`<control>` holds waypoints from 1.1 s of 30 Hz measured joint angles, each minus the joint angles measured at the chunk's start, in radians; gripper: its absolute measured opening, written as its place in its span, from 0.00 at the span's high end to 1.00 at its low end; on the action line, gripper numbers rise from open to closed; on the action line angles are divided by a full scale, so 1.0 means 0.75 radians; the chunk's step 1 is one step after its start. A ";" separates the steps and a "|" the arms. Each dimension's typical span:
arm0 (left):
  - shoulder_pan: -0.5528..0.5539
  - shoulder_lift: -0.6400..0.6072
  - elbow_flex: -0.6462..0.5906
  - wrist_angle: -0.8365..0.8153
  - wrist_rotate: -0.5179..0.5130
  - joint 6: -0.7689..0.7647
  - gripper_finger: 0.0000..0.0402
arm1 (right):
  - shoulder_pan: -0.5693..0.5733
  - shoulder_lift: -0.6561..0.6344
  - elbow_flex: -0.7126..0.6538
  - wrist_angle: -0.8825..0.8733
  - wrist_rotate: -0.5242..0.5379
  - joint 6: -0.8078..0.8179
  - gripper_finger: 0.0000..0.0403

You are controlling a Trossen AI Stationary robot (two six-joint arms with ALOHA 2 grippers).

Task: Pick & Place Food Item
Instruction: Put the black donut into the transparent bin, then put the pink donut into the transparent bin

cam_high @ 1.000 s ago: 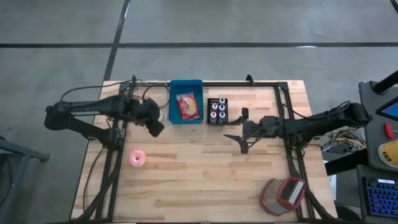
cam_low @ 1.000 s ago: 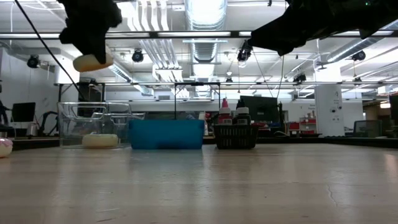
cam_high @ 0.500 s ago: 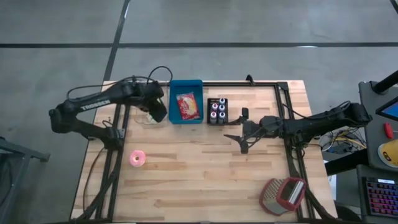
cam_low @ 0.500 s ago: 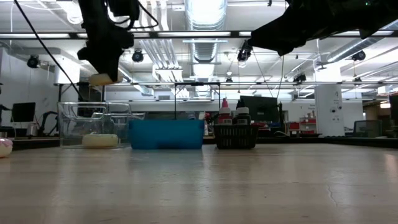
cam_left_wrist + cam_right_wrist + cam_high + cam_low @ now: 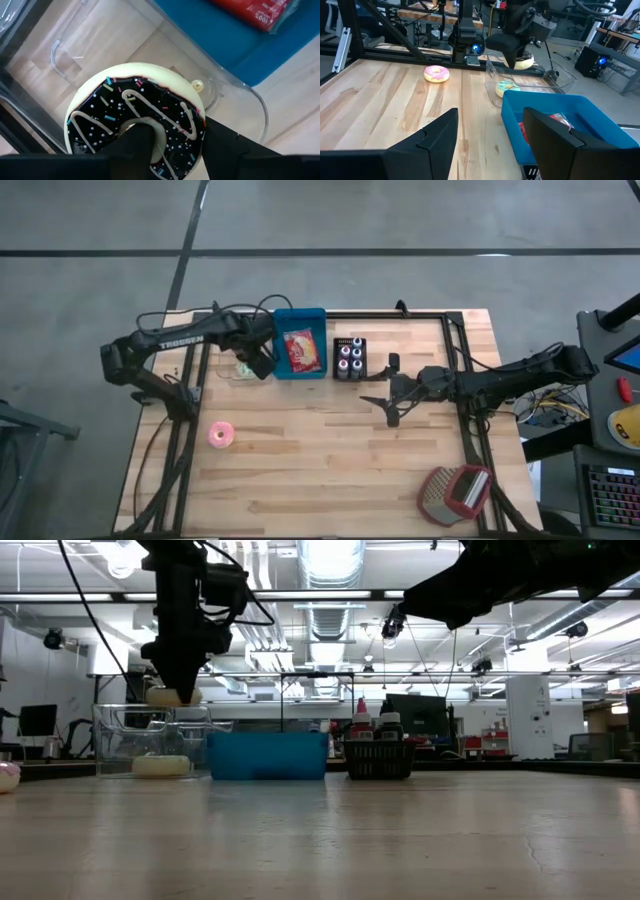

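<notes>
Overhead, the left arm reaches across the table's far left corner, its forearm angled toward the blue bin [image 5: 299, 340], with the left gripper [image 5: 259, 363] pointing down over the clear plastic container [image 5: 238, 372] that stands just beside the bin. From table height that gripper [image 5: 172, 692] hangs above the container [image 5: 150, 740], clear of its rim, and its fingers are clamped on a donut [image 5: 171, 696]. The wrist camera shows the hold closely: one dark finger [image 5: 137, 145] goes through the donut's hole and the other presses its outer edge. The donut [image 5: 135, 122] is cream-coloured with dark chocolate icing, a pale zigzag drizzle and small coloured sprinkles. A second, pale green-iced donut [image 5: 506, 88] lies inside the clear container, and a pink donut [image 5: 219, 434] sits on the wood nearer the front, well apart from both. A red packet [image 5: 302, 351] lies in the blue bin. The right arm stretches in from the right edge, its gripper [image 5: 388, 402] held above mid-table with the fingers spread and nothing between them.
</notes>
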 joint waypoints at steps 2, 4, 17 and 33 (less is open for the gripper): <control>0.000 0.001 0.000 0.012 -0.001 -0.004 0.63 | 0.000 0.000 0.000 0.000 0.000 0.000 0.45; 0.000 -0.007 -0.001 0.023 0.000 -0.010 0.63 | 0.000 0.000 0.000 0.000 0.000 0.000 0.45; 0.003 -0.030 -0.105 0.098 0.065 -0.019 0.53 | 0.000 0.000 0.000 0.000 0.000 0.000 0.45; 0.009 -0.039 -0.110 0.097 0.074 -0.013 0.28 | 0.000 0.000 0.000 0.000 0.000 0.000 0.45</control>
